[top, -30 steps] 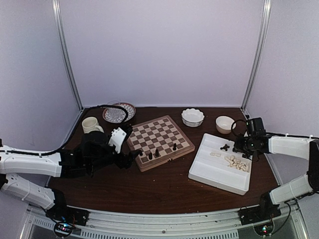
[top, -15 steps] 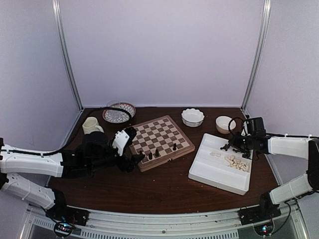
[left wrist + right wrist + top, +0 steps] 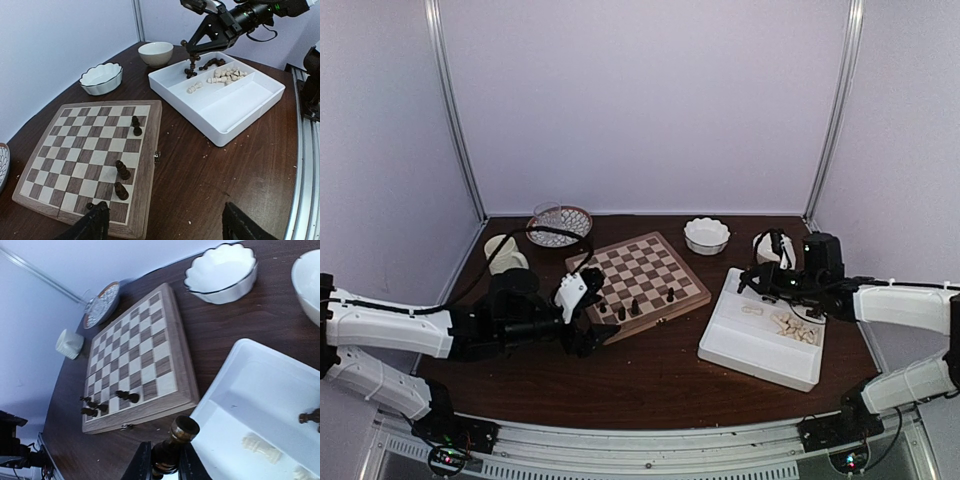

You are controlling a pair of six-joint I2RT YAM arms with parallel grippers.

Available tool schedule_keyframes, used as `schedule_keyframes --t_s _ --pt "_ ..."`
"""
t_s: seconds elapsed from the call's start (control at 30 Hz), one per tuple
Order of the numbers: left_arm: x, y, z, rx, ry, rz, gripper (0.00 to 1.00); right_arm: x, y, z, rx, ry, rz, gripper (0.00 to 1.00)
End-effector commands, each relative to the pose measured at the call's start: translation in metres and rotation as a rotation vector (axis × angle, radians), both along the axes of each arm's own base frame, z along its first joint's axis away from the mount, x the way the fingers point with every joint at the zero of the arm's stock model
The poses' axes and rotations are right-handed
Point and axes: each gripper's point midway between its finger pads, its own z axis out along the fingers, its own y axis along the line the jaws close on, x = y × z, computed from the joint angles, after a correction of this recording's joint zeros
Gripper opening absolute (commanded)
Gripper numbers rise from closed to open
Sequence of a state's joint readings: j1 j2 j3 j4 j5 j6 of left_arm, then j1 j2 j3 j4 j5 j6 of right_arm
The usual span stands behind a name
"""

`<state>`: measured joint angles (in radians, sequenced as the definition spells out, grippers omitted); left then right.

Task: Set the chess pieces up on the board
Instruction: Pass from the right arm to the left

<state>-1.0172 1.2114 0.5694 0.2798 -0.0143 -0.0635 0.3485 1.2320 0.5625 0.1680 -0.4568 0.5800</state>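
Note:
The board (image 3: pixel 642 262) lies at mid-table. Several dark chess pieces (image 3: pixel 122 171) stand along its near edge, one of them (image 3: pixel 136 126) further right. My left gripper (image 3: pixel 591 308) hovers open at the board's near left corner. One of its fingers (image 3: pixel 93 224) is over the board's edge and the other over bare table. My right gripper (image 3: pixel 165 465) is shut on a dark piece (image 3: pixel 176 442), held above the far left corner of the white tray (image 3: pixel 760 352). Cream pieces (image 3: pixel 795 325) and a few dark ones (image 3: pixel 211 63) lie in the tray.
A scalloped white bowl (image 3: pixel 706 235) and a round bowl (image 3: pixel 767 243) sit behind the tray. A cream cup (image 3: pixel 500 248) and a patterned glass plate (image 3: pixel 560 222) stand at the back left. Crumbs dot the dark wood table (image 3: pixel 210 170).
My right gripper has risen from the tray with the dark piece and moved left toward the board. My left arm has shifted right, toward the board's near left corner.

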Motion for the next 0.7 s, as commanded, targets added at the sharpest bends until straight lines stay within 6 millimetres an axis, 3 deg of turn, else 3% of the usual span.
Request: schedule_keyframes --t_s 0.0,0.43,0.67 --pt "-0.013 -0.013 0.016 -0.091 -0.058 -0.113 0.77 -0.015 0.047 0.038 0.081 -0.123 0.18 0.11" --pt "-0.03 -0.018 0.024 -0.241 -0.157 -0.216 0.76 -0.073 0.162 0.085 0.202 -0.155 0.439 0.11" --pt "-0.035 -0.018 0.027 -0.262 -0.164 -0.243 0.73 -0.102 0.206 0.103 0.237 -0.179 0.526 0.11"
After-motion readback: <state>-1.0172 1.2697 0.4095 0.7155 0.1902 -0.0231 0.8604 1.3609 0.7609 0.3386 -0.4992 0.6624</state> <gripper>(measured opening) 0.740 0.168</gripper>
